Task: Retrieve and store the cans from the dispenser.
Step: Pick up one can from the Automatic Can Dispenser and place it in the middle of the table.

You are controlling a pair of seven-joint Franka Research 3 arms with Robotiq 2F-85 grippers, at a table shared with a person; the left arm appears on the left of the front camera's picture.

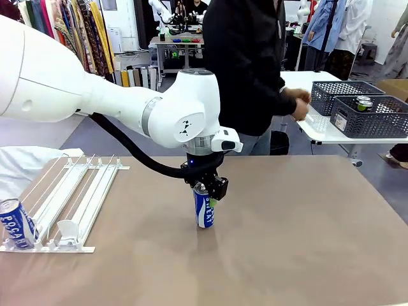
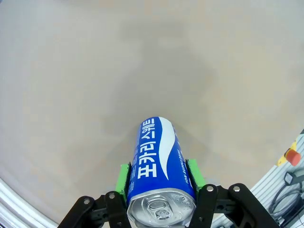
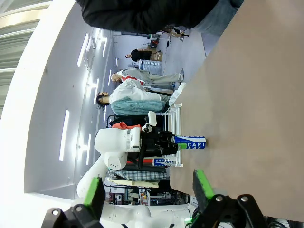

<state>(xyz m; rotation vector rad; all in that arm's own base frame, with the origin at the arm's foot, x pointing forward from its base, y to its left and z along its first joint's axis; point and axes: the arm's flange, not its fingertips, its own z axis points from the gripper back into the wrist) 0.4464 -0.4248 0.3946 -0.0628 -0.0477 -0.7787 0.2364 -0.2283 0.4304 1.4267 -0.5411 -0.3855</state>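
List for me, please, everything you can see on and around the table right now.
held Pocari Sweat can: one, blue and white, upright at the table's middle.
second Pocari Sweat can: one, blue and white, tilted at the dispenser's near left end.
stored cans: count unclear, silver tops, inside the baskets.
dispenser: one, white, table's left side.
table: one, brown, under it all.
baskets: two, dark grey, on the side table.
side table: one, white, far right.
person: one, dark top, far side, hands near the baskets.
left end effector: one, black with green pads, shut on the held Pocari Sweat can.
right end effector: one, black with green pads, open, holding nothing.
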